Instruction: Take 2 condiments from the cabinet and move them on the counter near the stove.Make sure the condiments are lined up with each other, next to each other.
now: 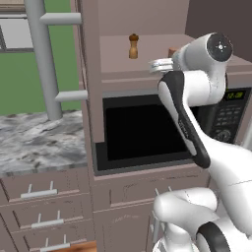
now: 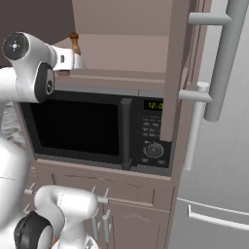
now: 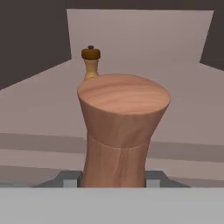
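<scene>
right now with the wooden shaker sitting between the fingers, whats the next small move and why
Probably lift the wooden shaker slightly and draw it back out of the cabinet niche. In the hand view the gripper has its fingers against both sides of the shaker's base, so it looks gripped. The mill with the dark cap stands further back on the shelf, out of the exit path.

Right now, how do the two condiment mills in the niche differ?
The near mill is plain reddish wood with a flat top and a pinched waist; the far mill is pale with a dark brown knob cap. The near mill sits between the gripper fingers at the shelf's front; the far mill stands free, deeper in the cabinet. Only the far mill is standing on the shelf.
</scene>
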